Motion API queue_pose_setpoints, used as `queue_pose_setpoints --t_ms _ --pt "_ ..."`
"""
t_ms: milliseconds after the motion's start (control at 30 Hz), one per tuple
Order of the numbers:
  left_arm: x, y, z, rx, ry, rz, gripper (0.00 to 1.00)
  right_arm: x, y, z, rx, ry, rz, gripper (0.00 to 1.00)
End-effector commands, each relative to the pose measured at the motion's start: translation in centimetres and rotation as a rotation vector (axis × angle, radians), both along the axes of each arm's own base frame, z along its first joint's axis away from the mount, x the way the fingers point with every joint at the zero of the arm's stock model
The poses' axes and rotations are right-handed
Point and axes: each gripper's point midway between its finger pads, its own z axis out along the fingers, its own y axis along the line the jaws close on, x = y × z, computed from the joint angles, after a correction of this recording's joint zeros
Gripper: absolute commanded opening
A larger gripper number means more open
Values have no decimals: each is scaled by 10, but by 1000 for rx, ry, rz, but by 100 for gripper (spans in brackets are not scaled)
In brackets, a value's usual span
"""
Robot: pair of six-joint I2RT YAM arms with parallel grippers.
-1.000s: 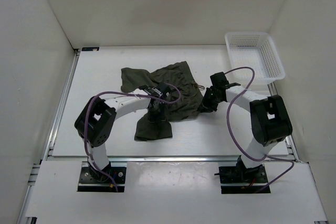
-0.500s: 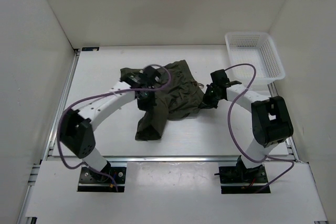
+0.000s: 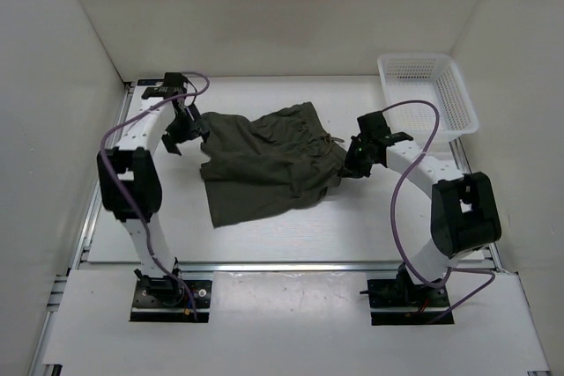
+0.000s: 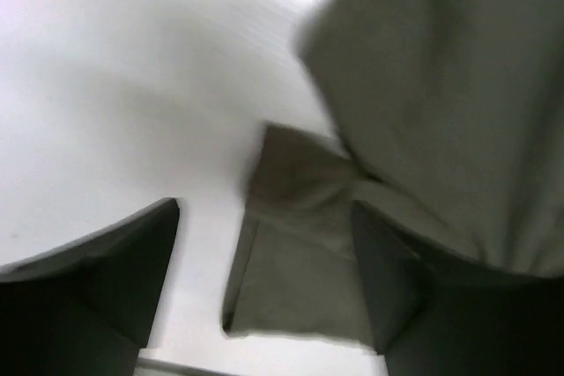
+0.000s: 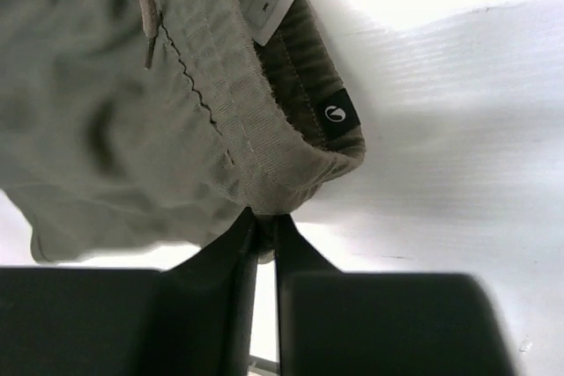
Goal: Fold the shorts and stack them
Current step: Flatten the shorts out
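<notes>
Shorts (image 3: pixel 264 160) lie spread mid-desk (image 3: pixel 291 237), their edge blurred in the left wrist view. Left claw (image 3: pixel 182 132), arm outstretched, gapes beside them; right claw (image 3: pixel 350 167), elbow bent, pinches their waistband (image 5: pixel 256 129).

The shorts (image 3: pixel 269 160) cover the middle of the worktop (image 3: pixel 352 217). Bare room lies open at 6 o'clock along the near edge and at 12 o'clock under the back wall (image 3: pixel 291 15). A white basket (image 3: pixel 427 94) blocks the 2 o'clock corner.
</notes>
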Motion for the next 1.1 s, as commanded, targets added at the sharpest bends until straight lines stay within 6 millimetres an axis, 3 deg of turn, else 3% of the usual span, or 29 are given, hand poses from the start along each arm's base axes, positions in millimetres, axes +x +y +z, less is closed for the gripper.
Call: queue_pose_setpoints --t_ms 0,33,100,133,167,200,233,267,300,333,367,433,467,500,567,633,767,833,967,1033,1067 --pt "8 11 2 11 10 7 95 15 -2 12 -35 -38 5 26" --pt "4 10 26 26 -44 4 97 16 -4 12 -47 -42 -2 32" --pt "-8 11 45 49 -92 3 97 12 -8 11 -65 -43 1 44" --pt "-23 7 45 50 -79 -11 97 9 -10 11 -65 -41 1 46" --pt "-37 5 62 45 -128 -19 95 10 -11 11 -77 -46 4 46" --pt "-49 -3 62 -2 -123 -41 93 6 -13 6 -81 -35 5 49" --pt "-63 -16 58 -31 -110 -81 90 7 -12 9 -78 -43 4 51" --pt "-89 -23 43 -70 -74 -83 85 1 -14 5 -85 -23 5 51" --pt "-102 -37 34 -138 -57 -103 74 -4 -14 0 -80 -7 11 51" --pt "-116 -48 24 -181 -35 -117 71 -7 -12 2 -65 -6 19 58" --pt "-145 -53 -8 -219 59 -86 70 -8 -11 2 -57 -3 23 60" --pt "-164 -64 -20 -284 48 -77 79 -16 -15 -1 -49 12 11 69" --pt "-186 -65 -44 -298 115 -35 85 -18 -16 -4 -52 21 11 72" --pt "-193 -72 -47 -347 121 -40 88 -21 -15 -2 -43 19 15 77" --pt "-201 -78 -65 -378 139 -20 98 -26 -15 -3 -36 26 19 93" --pt "-200 -83 -69 -388 138 -34 98 -27 -15 -5 -14 33 11 92" --pt "-190 -84 -74 -355 133 -34 90 -26 -11 -13 21 44 9 72" --pt "-185 -85 -83 -349 161 -29 77 -21 -7 -14 39 34 5 67" --pt "-185 -93 -99 -336 206 -52 73 -10 -3 -23 62 57 -11 61" --pt "-188 -94 -104 -330 228 -58 69 -8 -1 -25 71 53 -7 53" --pt "-187 -95 -106 -332 229 -49 58 -6 0 -28 74 58 -15 49"
